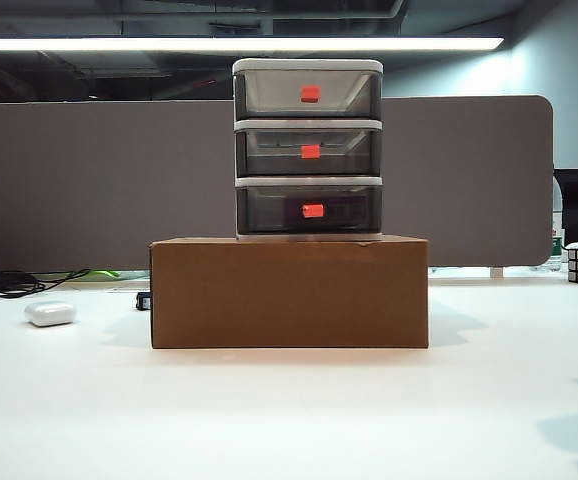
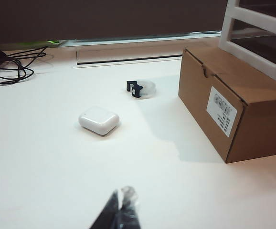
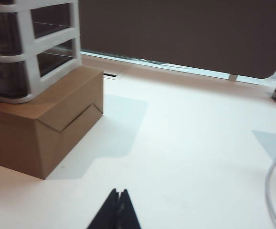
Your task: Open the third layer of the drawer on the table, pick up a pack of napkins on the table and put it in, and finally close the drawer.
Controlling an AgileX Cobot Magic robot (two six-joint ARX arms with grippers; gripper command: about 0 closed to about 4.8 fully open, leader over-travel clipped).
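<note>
Table (image 1: 289, 420): wide, white. Box (image 1: 289, 292) at centre carries the drawer (image 1: 308, 148); third layer (image 1: 309, 210) lowest, handle facing the camera, shut. No napkin pack visible in any view.

Left gripper (image 2: 121, 210): tips pressed together, empty, low over table; box and drawer at its 2 o'clock.

Right gripper (image 3: 118, 210): tips together, empty; drawer at 10 o'clock. Neither arm looks clearly nearer.

Small white case (image 1: 50, 313) lies at the table's 9 o'clock.

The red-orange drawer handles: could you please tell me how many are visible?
3, stacked on the drawer unit's front: top handle, middle handle, lowest handle. None appears hidden.
</note>
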